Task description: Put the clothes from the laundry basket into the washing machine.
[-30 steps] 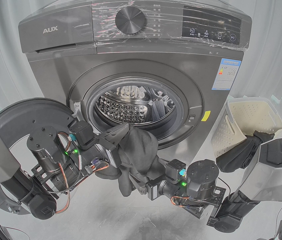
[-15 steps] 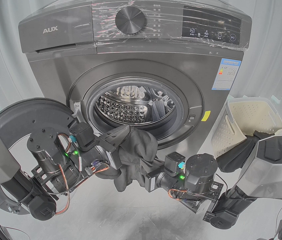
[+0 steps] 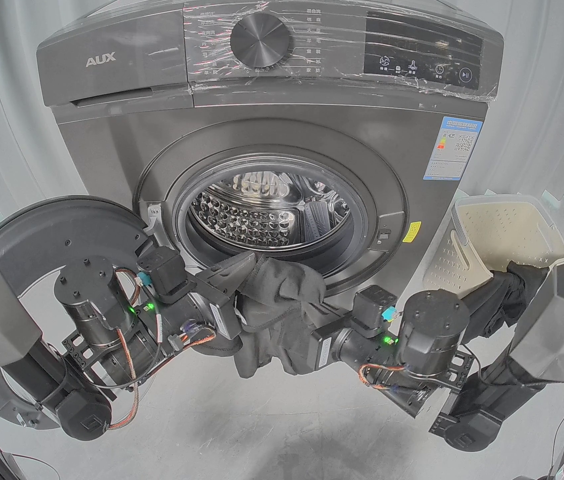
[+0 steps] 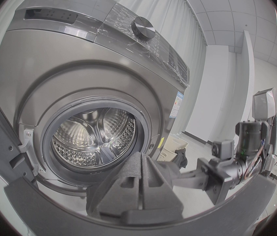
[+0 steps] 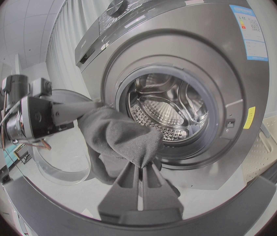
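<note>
The left gripper (image 3: 245, 269) and right gripper (image 5: 141, 169) are both clamped on a dark garment (image 3: 280, 298), which hangs at the lower rim of the open washing machine (image 3: 128, 141). Another dark cloth (image 3: 505, 298) drapes over the laundry basket (image 3: 495, 225).

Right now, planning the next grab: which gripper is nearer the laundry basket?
Right. The right gripper holds the dark garment on the side towards the laundry basket; the left gripper holds it from the far side, by the open door.

Head camera high before the washing machine (image 3: 262, 111), downward; wrist cameras low and close, from either side, same drum (image 3: 262, 215).
</note>
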### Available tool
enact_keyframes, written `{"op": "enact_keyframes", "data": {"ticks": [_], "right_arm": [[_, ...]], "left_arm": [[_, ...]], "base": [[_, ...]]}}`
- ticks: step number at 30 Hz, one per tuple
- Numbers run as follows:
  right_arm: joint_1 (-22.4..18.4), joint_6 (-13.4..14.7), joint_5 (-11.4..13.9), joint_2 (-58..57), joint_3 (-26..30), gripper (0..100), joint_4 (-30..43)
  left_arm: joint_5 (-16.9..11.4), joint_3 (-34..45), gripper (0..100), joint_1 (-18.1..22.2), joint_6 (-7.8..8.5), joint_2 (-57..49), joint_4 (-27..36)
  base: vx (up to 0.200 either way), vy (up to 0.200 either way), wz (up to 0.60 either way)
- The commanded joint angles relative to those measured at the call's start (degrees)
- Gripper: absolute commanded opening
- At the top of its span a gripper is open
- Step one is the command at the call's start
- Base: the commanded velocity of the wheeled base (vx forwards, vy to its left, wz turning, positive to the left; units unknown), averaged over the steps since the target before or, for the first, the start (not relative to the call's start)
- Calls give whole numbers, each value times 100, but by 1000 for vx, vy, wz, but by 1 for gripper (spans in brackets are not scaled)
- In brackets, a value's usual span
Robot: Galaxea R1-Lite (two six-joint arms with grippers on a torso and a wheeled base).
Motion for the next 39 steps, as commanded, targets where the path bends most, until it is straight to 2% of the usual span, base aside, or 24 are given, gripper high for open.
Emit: {"op": "enact_keyframes", "data": {"ticks": [1,9,29,30,35,39], "right_arm": [[-177,-7,23,-416,43,0,42],[-370,-16,23,-619,52,0,60],[-318,-7,23,-583,52,0,42],[-274,2,14,-557,61,100,42],[-247,10,50,-364,87,100,51],[-177,2,58,-109,289,100,60]], "left_arm": [[1,0,0,22,-2,38,-1],[1,17,0,22,-2,38,-1],[-8,96,0,22,16,46,-1],[1,44,0,31,16,11,-1],[53,-88,0,31,16,-50,-1],[247,-229,0,31,7,-68,-1]], "base": [[0,0,0],[0,0,0],[0,0,0],[0,0,0],[0,0,0],[0,0,0]]}}
